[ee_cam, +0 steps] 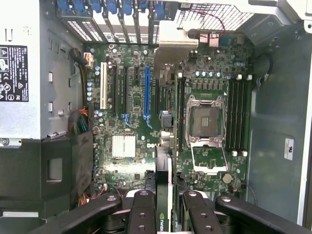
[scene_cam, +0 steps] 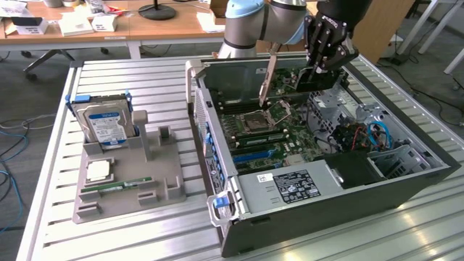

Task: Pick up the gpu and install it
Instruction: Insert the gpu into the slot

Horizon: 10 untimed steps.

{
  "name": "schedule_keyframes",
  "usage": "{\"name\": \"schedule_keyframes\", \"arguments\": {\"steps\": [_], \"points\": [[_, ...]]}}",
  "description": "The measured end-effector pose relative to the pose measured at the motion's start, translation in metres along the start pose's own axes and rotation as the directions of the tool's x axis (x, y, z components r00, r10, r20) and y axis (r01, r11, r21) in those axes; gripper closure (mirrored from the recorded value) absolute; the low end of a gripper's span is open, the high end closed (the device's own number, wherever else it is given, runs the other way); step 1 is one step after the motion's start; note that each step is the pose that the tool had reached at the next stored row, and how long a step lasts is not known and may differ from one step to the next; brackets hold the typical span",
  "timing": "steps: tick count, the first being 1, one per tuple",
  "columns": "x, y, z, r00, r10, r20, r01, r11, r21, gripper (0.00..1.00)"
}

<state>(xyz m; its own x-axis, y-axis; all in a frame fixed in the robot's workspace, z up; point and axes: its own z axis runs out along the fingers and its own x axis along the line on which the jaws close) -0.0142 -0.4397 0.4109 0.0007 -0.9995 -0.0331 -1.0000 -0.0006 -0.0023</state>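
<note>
Gripping the gpu on edge in the gripper, with the fingers drawn in narrow and clamping the card's upper edge from both faces; hanging the card upright above the open computer case, clear of the motherboard and not yet seated in any slot; presenting the silver end bracket at the end of the card on the exterior view's left, near the case's rear wall.

In the wrist view, sighting straight down along the gpu, seen edge-on between the black fingers of the gripper; showing the bracket bending out at the far end, close to the row of rear slot openings; lining up over the motherboard just beside the blue expansion slot, between that slot and the CPU socket; keeping well apart from the power supply along one side of the case.

Resting the case on its side on a slatted metal table, side panel off and interior facing upward; carrying, on a grey fixture beside the case on the exterior view's left, a hard drive standing upright, a processor lying flat and a green RAM stick lying flat in front of the processor.
</note>
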Motion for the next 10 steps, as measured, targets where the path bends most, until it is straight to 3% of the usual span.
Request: {"name": "schedule_keyframes", "arguments": {"steps": [10], "points": [[0.000,0.0115,0.0013,1.0000,0.000,0.0001,0.000,1.0000,0.0003,0.74]]}}
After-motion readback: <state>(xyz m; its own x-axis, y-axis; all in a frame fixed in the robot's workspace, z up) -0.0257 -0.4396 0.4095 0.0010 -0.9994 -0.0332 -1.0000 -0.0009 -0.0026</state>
